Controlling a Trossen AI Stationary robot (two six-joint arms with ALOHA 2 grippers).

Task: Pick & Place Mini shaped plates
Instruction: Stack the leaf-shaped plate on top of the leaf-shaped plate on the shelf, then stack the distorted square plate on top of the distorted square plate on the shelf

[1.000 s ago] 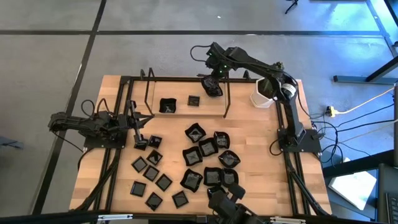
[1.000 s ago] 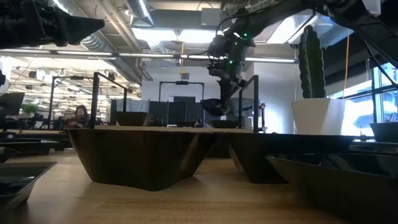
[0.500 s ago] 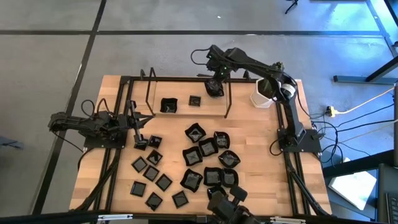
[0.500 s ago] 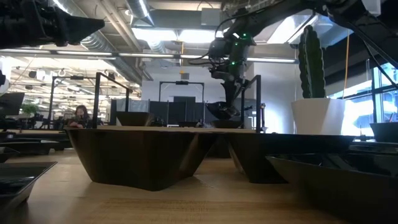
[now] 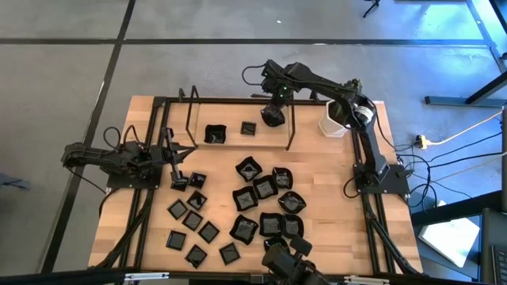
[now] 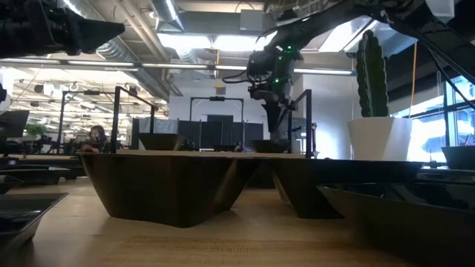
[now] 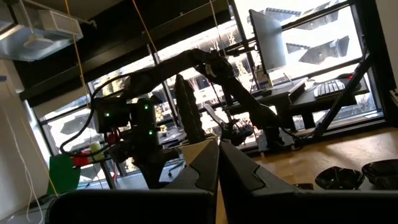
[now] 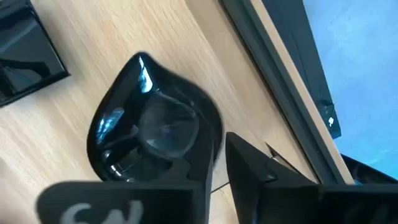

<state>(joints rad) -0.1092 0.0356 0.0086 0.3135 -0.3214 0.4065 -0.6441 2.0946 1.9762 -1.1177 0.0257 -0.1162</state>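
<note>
1. Right gripper (image 5: 273, 110) reaches over the far edge of the wooden table (image 5: 333, 206), left of the white cactus pot (image 5: 333, 120).
2. Its fingers (image 8: 249, 168) straddle the rim of a rounded wavy-edged plate (image 8: 152, 134) lying on the wood; whether they pinch it or stand slightly apart cannot be told.
3. Left of that plate sit a small flat square plate (image 5: 247, 127) and a raised-rim square plate (image 5: 214, 134).
4. Remaining plates (image 5: 265, 207) lie scattered nearer than the pot, mid-table and toward the near edge.
5. Left gripper (image 5: 175, 176) rests closed, holding nothing, far left of the pot.
</note>
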